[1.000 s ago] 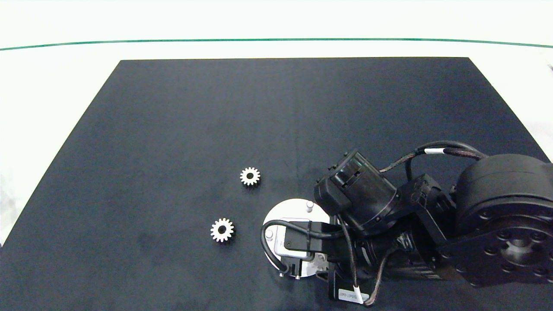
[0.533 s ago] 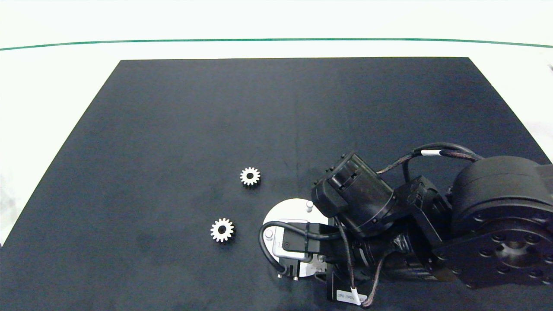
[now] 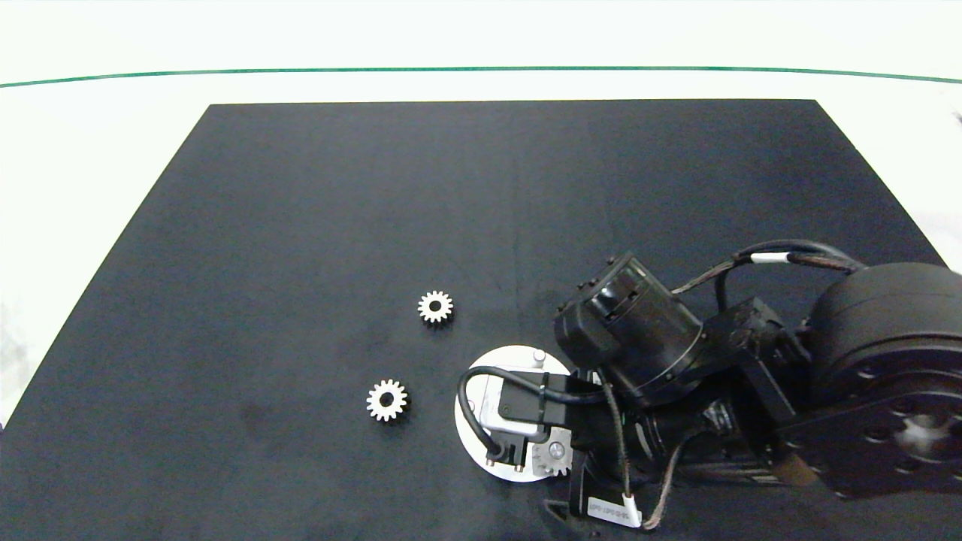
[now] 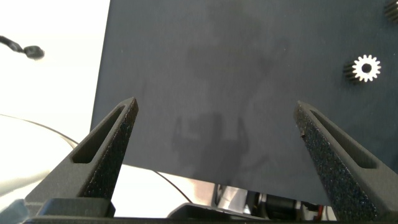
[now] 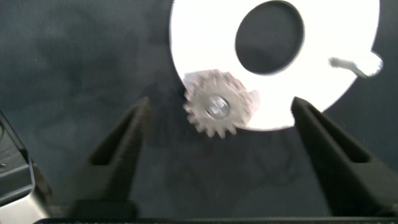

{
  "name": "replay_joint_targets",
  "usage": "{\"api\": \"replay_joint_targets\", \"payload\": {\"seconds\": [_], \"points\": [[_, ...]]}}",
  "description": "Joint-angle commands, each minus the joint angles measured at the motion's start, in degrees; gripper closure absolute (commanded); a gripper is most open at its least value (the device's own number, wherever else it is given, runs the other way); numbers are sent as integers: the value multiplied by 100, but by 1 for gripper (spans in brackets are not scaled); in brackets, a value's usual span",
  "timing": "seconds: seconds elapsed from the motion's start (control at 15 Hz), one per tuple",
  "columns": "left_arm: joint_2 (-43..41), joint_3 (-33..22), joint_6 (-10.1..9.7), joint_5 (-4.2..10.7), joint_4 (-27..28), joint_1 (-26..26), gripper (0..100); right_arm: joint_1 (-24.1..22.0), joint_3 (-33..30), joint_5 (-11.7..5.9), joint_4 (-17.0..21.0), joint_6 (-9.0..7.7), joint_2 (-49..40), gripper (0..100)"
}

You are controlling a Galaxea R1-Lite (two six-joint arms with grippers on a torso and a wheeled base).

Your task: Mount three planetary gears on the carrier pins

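The white carrier disc [image 5: 205, 43] lies on the black mat with one planetary gear [image 5: 216, 111] seated on a carrier pin at its rim. My right gripper [image 5: 221, 106] hovers open over that gear, a finger standing clear on each side of it. A second, bare pin [image 5: 357, 64] stands further round the disc. In the head view the same seated gear [image 3: 554, 457] peeks out beside my right arm [image 3: 676, 376], and a bare pin [image 3: 538, 355] shows at the disc's far edge. Two loose gears [image 3: 435, 306] [image 3: 386, 400] lie left of the disc. My left gripper [image 4: 216, 109] is open and holds nothing.
The black mat [image 3: 376, 188] covers most of the white table. My right wrist camera and its cable [image 3: 518, 409] hide much of the disc [image 3: 470, 432]. The left wrist view shows the mat's edge and one loose gear [image 4: 366, 68].
My right gripper has opened, letting go of the gear seated on the disc's near pin. The two loose gears have not moved.
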Motion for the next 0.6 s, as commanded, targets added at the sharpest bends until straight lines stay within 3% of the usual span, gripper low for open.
{"api": "replay_joint_targets", "payload": {"seconds": [0.07, 0.2, 0.33, 0.47, 0.6], "points": [[645, -88, 246, -58, -190, -136, 0, -864, 515, 239, -1, 160, -1480, 0], [1041, -80, 430, -49, -251, -786, 0, -1445, 998, 590, -36, 494, -2412, 0], [1146, -71, 589, -32, -128, -1683, 0, -1954, 1429, 1073, -54, 529, -3115, 0], [1111, -71, 1230, 4, 83, -1858, 0, -2262, 1684, 1293, -89, 564, -3572, 0], [1155, -36, 1529, 4, 83, -1885, 0, -2244, 1983, 1425, -282, 775, -3923, 0]]}}
